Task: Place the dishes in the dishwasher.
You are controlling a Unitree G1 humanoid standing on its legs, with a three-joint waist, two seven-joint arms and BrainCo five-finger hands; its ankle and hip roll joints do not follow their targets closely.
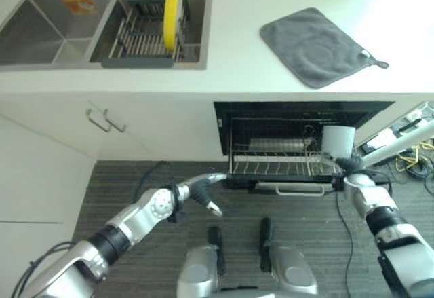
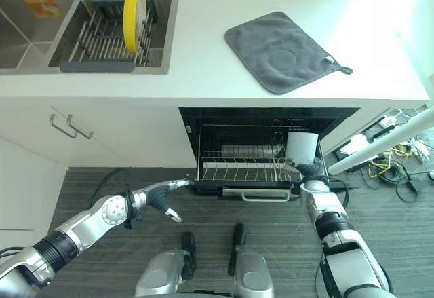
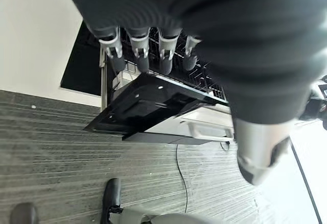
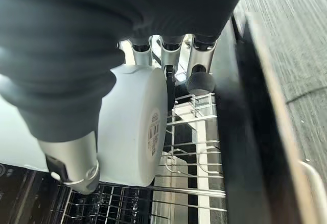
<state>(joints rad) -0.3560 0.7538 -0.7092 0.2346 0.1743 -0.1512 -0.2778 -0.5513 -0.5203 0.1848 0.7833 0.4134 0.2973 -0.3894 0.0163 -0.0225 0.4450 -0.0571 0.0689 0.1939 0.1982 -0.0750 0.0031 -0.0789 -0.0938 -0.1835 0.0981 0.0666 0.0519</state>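
Right wrist view: right hand (image 4: 76, 106) fingers and thumb clamp a white bowl (image 4: 134, 124) above the dishwasher rack's (image 2: 247, 169) right end.

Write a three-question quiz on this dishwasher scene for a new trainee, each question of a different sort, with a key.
1. True or false: the right hand holds a white bowl over the pulled-out dishwasher rack.
2. Where does the yellow plate stand? A) in the dish rack in the sink B) on the grey cloth C) in the dishwasher
3. Fill in: the left hand, fingers straight, hovers near the rack's ____ end.

Key: 1 true; 2 A; 3 left
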